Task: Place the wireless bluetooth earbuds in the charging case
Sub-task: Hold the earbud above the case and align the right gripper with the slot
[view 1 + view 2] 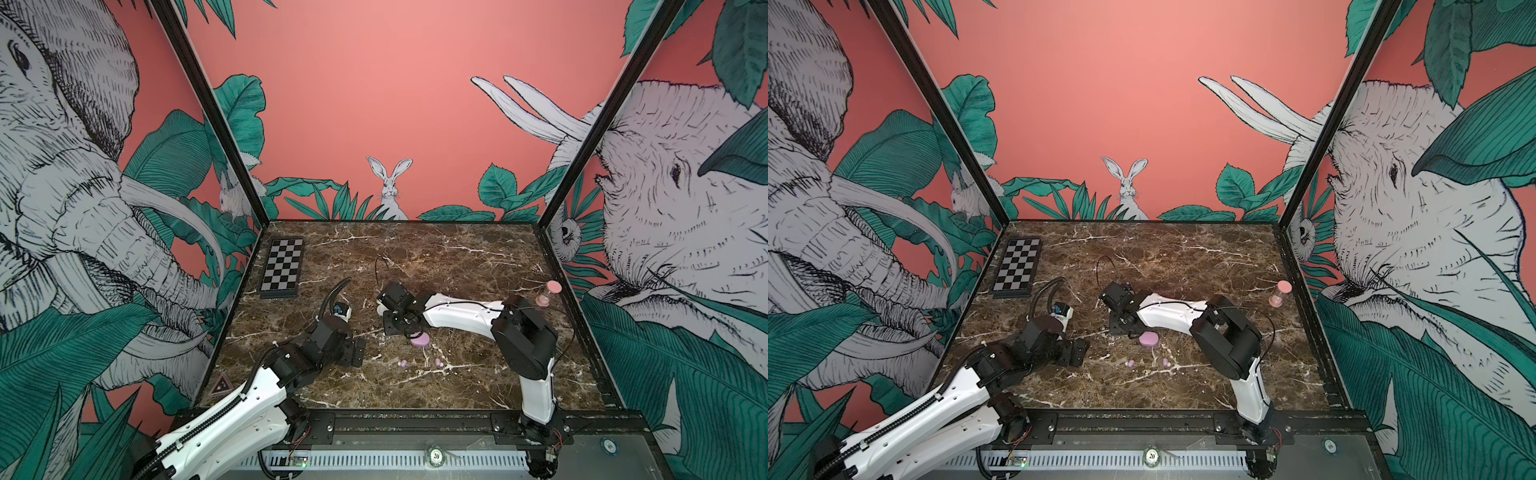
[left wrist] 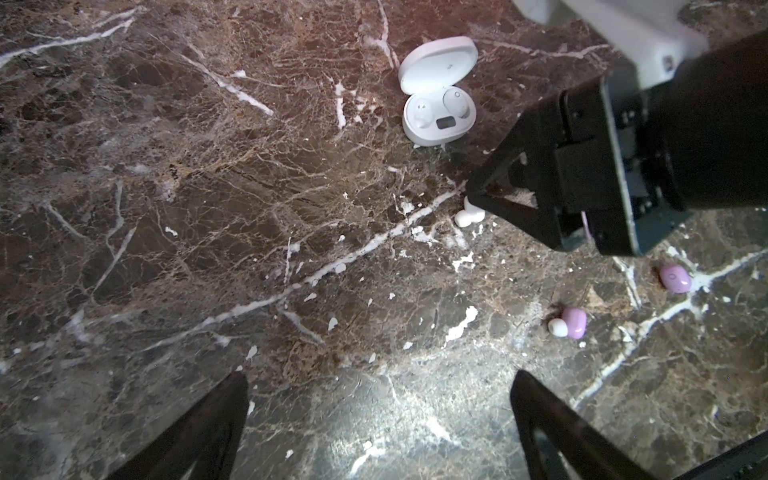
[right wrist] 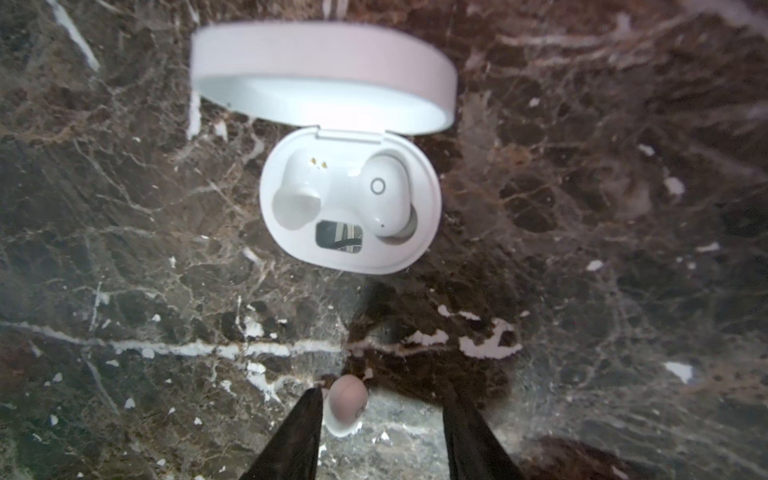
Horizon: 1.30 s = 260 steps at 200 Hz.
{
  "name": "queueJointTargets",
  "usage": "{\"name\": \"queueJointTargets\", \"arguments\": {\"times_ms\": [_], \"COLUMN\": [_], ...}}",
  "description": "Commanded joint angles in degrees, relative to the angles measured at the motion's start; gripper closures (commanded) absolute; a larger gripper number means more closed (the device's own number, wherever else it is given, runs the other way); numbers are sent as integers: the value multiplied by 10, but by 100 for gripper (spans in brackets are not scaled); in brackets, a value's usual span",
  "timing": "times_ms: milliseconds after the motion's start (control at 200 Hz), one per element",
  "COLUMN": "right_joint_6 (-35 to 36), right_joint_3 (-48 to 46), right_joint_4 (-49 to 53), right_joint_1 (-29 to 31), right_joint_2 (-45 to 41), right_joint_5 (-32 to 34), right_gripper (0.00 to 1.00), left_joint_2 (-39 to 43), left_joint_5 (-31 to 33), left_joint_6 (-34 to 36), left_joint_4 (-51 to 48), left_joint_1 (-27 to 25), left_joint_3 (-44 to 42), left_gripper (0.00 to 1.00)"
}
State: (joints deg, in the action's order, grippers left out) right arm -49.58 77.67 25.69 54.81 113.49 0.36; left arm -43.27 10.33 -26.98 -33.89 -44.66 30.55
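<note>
White and glossy, one rounded earbud [image 3: 345, 405] lies loose on your veined brown marble desk [image 3: 124, 291]. It touches one of the right jaws, which stand partly open around it without pinching. Its twin [image 3: 386, 195] sits in the open oval case [image 3: 349, 262]. A lilac bud [image 2: 675, 278] and its mate [image 2: 575, 322] lie nearby; your left jaws gape wide, empty.

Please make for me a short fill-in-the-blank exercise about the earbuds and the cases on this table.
1. The lid of the white charging case is ____.
2. This case holds ____ white earbud.
3. ____ lilac earbuds lie loose on the marble table.
4. The jaws of the left gripper hold ____.
Missing words: open; one; two; nothing.
</note>
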Motion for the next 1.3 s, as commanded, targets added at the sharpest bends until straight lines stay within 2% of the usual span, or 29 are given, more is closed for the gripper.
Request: {"name": "queueJointTargets", "arguments": {"times_ms": [0, 405, 745, 940, 980, 1060, 1295], "right_joint_6": [-11, -17, -37, -51, -54, -61, -73], "right_joint_3": [18, 19, 4, 0, 0, -4, -10], "right_joint_4": [8, 4, -10, -11, -8, -8, -7], "right_joint_1": [3, 4, 13, 22, 22, 23, 24], "right_joint_2": [7, 15, -7, -13, -12, -11, -13], "right_joint_5": [1, -14, -19, -8, -5, -2, 10], "right_gripper": [55, 62, 60, 60, 65, 66, 65], "left_joint_2": [-3, -2, 7, 5, 5, 5, 5], "left_joint_5": [2, 8, 18, 16, 17, 16, 16], "left_joint_6": [-1, 0, 1, 1, 0, -1, -2], "left_joint_4": [5, 3, 1, 1, 1, 1, 1], "left_joint_1": [-6, -9, -9, -9, -10, -10, -11], "left_joint_3": [0, 0, 0, 0, 0, -1, -1], "left_gripper": [1, 1, 1, 1, 1, 1, 1]}}
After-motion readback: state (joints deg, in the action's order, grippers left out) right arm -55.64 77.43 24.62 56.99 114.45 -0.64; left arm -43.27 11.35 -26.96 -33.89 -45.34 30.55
